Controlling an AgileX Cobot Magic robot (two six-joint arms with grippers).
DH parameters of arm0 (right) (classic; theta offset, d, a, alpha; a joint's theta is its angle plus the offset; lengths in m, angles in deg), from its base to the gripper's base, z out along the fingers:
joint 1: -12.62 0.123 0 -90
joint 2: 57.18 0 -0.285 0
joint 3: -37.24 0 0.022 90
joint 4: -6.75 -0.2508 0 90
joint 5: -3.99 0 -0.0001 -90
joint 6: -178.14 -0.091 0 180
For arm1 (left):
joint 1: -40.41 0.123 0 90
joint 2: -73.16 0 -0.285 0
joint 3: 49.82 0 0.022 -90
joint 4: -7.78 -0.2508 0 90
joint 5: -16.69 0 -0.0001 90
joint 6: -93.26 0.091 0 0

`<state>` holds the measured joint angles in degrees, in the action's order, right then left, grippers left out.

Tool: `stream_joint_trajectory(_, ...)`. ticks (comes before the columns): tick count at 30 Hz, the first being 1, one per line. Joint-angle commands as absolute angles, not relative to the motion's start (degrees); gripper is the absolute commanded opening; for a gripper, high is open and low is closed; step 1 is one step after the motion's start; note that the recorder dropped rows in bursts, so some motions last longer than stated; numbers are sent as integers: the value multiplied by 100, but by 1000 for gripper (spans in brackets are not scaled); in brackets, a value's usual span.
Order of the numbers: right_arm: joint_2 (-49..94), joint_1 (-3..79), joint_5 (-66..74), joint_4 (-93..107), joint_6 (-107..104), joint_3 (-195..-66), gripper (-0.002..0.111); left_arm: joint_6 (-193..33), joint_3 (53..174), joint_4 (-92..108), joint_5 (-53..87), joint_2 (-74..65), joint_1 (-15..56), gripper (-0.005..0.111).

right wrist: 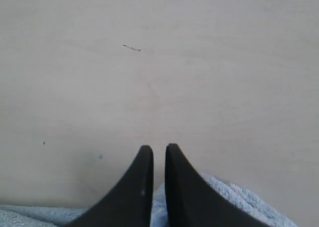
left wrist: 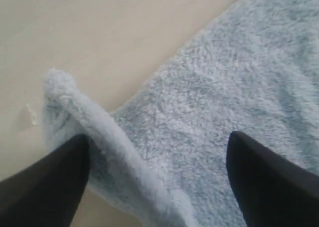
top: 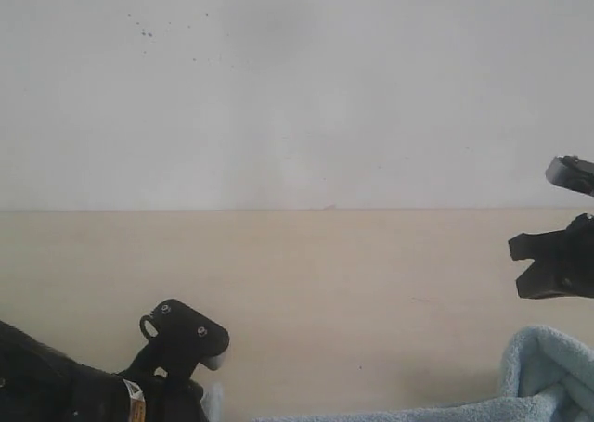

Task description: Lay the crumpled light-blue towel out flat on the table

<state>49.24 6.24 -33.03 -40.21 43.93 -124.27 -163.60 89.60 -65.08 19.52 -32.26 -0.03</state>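
The light-blue towel [left wrist: 224, 87] lies fluffy on the beige table [left wrist: 99, 27]. One of its edges is rolled up into a ridge [left wrist: 99, 122]. My left gripper [left wrist: 158, 137] hangs open just over that ridge, fingers wide apart and holding nothing. In the exterior view a raised hump of the towel [top: 548, 376] shows at the lower right, under my right gripper [top: 518, 266]. In the right wrist view the right gripper [right wrist: 158, 147] has its jaws nearly together, with towel [right wrist: 234, 197] showing in the slit near their base.
A white speckled wall [top: 297, 88] rises behind the table's far edge. The left arm's black wrist [top: 181, 402] sits low at the front left. Bare tabletop [top: 325, 292] stretches between the two arms.
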Motion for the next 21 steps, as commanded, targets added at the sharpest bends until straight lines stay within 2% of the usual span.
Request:
stream_joint_trajectory(1, 4845, 583, -3333, -4522, 4942, -12402, 9, -16322, 9099, -6525, 1346, -3503, -26, 72)
stream_joint_trajectory(3, 4845, 583, -3289, -4649, 5054, -12402, 9, -16322, 9124, -6525, 1323, -3429, -26, 68)
stream_joint_trajectory(5, 4845, 583, -3250, -4664, 5054, -12402, 9, -16322, 9130, -6525, 1292, -3298, -14, 58)
stream_joint_trajectory(10, 4845, 583, -3240, -4664, 5064, -12402, 9, -16298, 9130, -6525, 837, -2836, -14, 9)
stream_joint_trajectory(11, 4845, 583, -3240, -4664, 5103, -12402, 9, -16238, 9130, -6536, 737, -2739, -14, 4)
stream_joint_trajectory(15, 4845, 583, -3372, -3841, 5703, -12324, 9, -15833, 9130, -6535, 408, -2127, -14, 4)
stream_joint_trajectory(21, 4845, 559, -2486, -2492, 4313, -11787, 9, -15597, 9130, -6520, -462, -912, -14, 4)
